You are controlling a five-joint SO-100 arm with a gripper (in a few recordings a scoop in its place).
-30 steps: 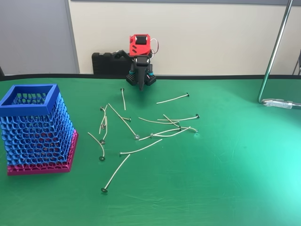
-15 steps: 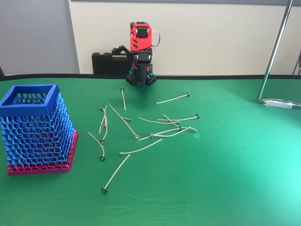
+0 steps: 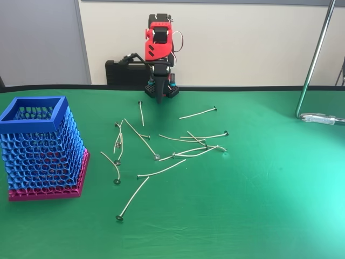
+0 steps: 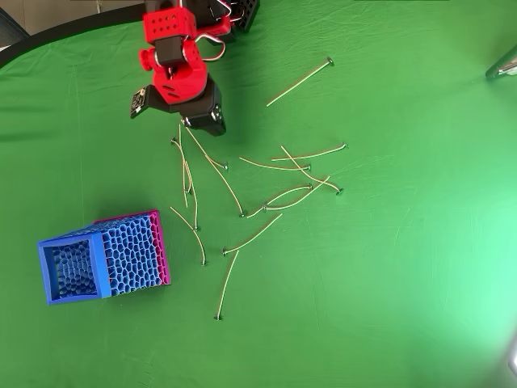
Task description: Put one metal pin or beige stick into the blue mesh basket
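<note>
Fingers (image 3: 159,93) of the gripper (image 3: 159,100) hang as one dark point slanting down at the far edge of the table, and we see no gap between them, so they look pressed together with nothing in them. Compared with half a second ago, the red arm (image 3: 158,40) stands taller and more upright in the fixed view, its red upper block having risen against the wall, while the fingertip sits at nearly the same place above the green cloth (image 3: 269,205). In the overhead view the gripper (image 4: 212,123) is seen from above under the red wrist, and we cannot tell how its jaws stand there.

Just to the left of the fingers in the fixed view lies a short pin (image 3: 141,113). The other metal pins (image 3: 178,154) are scattered nearer to us than the fingers, crossing one another in a loose heap, none of them moved since the earlier pictures. One straight pin (image 3: 198,113) lies apart, in front of the fingers and to the right in the fixed view. Another long one (image 3: 132,200) lies nearest the camera.

The blue mesh basket (image 3: 36,121) stands upright on its magenta base, well to the left of the fingers and nearer the camera, apart from every pin, unchanged in place.
</note>
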